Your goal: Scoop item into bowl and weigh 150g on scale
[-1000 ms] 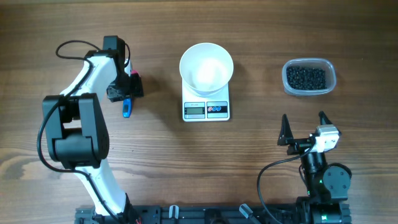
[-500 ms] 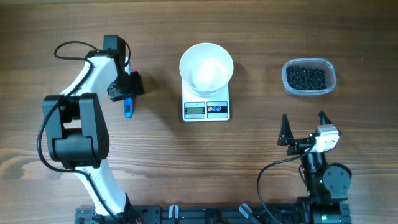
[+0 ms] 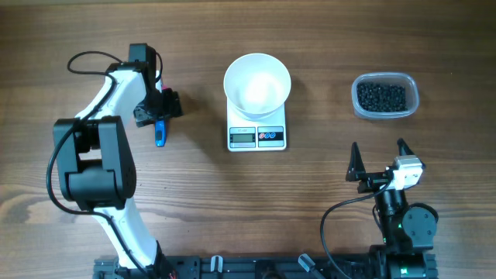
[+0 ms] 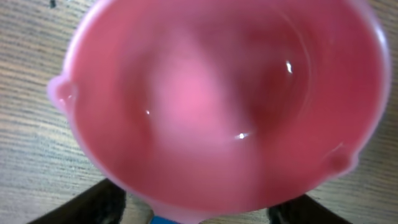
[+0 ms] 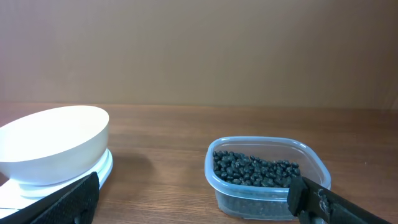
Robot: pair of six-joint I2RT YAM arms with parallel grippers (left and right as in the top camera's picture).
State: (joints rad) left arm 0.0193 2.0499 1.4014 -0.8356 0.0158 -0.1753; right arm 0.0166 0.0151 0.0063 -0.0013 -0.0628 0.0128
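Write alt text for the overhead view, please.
An empty white bowl sits on a white digital scale. A clear tub of black pellets lies to its right; on its left, the left jaws are over a pink scoop, and the right jaws stand open near the robot's base.

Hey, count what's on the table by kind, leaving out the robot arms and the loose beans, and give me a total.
Bowl: 1
Scale: 1
Tub: 1
Scoop: 1
Total: 4
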